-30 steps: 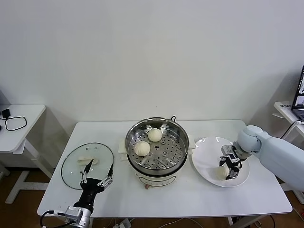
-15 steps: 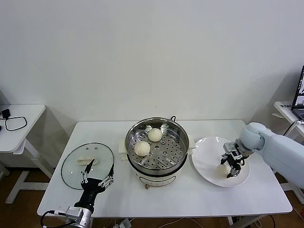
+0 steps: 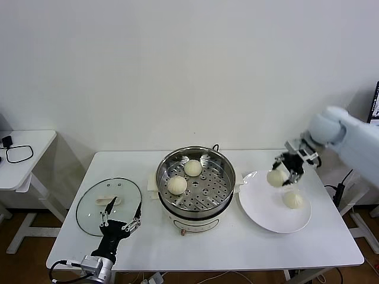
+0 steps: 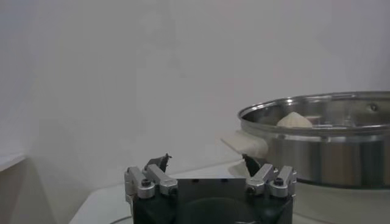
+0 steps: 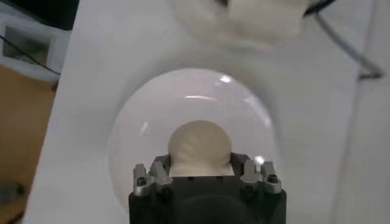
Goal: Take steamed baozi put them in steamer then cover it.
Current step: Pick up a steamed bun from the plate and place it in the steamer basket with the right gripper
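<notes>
A plain white wall backs the white counter. The steamer, holding two baozi, sits between both grippers. The right gripper hangs above the plate, its fingers clamping one baozi. The left gripper rests with fingers spread wide beside the glass lid.

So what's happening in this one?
The right gripper has lifted one round cream-white baozi above the flat white plate, where another baozi still lies. Two more buns already sit on the perforated tray of the shiny steel steamer. The round clear glass lid rests on the table beside it, with the open left gripper parked near its edge.
</notes>
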Controlling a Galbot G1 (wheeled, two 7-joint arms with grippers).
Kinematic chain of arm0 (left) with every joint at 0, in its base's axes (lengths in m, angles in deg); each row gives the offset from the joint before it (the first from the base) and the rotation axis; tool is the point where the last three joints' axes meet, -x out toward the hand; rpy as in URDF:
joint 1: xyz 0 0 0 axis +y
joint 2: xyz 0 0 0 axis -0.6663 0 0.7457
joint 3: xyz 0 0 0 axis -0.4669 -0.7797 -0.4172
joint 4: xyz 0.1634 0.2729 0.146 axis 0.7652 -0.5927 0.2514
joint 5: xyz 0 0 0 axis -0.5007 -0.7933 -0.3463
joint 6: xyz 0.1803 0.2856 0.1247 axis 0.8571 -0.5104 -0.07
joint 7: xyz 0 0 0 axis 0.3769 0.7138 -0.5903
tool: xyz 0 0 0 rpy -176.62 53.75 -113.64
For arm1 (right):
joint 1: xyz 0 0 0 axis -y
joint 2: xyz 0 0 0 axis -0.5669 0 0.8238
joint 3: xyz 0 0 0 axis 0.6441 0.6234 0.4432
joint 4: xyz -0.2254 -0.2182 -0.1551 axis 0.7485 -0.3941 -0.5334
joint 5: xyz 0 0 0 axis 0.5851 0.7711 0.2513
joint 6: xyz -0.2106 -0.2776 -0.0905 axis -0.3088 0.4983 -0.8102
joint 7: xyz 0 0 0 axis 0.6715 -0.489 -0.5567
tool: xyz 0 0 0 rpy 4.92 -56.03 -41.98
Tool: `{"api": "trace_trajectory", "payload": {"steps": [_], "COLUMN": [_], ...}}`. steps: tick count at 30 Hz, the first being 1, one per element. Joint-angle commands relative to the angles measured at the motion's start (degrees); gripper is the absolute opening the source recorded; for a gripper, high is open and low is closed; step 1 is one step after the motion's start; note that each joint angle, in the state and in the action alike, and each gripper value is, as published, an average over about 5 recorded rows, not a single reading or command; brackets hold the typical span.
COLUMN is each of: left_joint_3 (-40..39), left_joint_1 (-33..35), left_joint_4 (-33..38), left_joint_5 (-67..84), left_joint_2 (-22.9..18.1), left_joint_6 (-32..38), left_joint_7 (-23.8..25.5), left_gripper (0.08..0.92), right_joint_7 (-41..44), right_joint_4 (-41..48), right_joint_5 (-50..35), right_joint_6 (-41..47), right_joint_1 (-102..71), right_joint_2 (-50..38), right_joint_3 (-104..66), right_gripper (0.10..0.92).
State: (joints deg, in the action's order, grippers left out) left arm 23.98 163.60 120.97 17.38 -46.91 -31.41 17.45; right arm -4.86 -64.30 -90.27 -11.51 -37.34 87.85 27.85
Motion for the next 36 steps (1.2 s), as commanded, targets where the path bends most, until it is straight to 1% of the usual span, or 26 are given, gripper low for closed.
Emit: {"api": "trace_trajectory", "payload": {"steps": [1, 5, 9, 16, 24, 36], "left_joint_3": [0.55, 1.14, 1.53, 1.98, 3.19, 3.64], "left_joint_1": [-0.15, -0.25, -0.5, -0.9, -1.03, -1.53], "left_joint_4": [-0.34, -0.69, -1.38, -2.11, -3.14, -3.97], "left_joint_5": [0.23, 0.34, 0.41, 0.61, 0.84, 1.0], "left_joint_2": [0.02, 0.02, 0.02, 0.27, 0.39, 0.35], "left_joint_6": [-0.19, -0.17, -0.14, -0.18, -0.04, 0.03], "left_joint_7": [0.21, 0.41, 0.57, 0.76, 1.24, 1.43], "left_gripper": [0.823, 0.823, 0.823, 0.823, 0.823, 0.823], "right_joint_7": [0.93, -0.8, -3.66, -9.18, -12.27, -12.85], "right_joint_4": [-4.73, -5.13, -6.04, -7.06, -8.3, -12.23], "right_joint_5": [-1.66, 1.57, 2.77, 5.98, 9.9, 8.96], "right_joint_6": [-10.86, -16.1, -19.54, -23.85, -25.91, -25.47], "right_joint_1": [18.35, 20.12, 20.11, 16.79, 10.69, 8.1], "right_joint_2": [6.73, 12.68, 17.48, 23.42, 25.87, 25.41], "right_joint_3": [9.43, 11.58, 13.67, 16.23, 15.84, 16.72], "right_gripper": [0.67, 0.67, 0.67, 0.67, 0.67, 0.676]}}
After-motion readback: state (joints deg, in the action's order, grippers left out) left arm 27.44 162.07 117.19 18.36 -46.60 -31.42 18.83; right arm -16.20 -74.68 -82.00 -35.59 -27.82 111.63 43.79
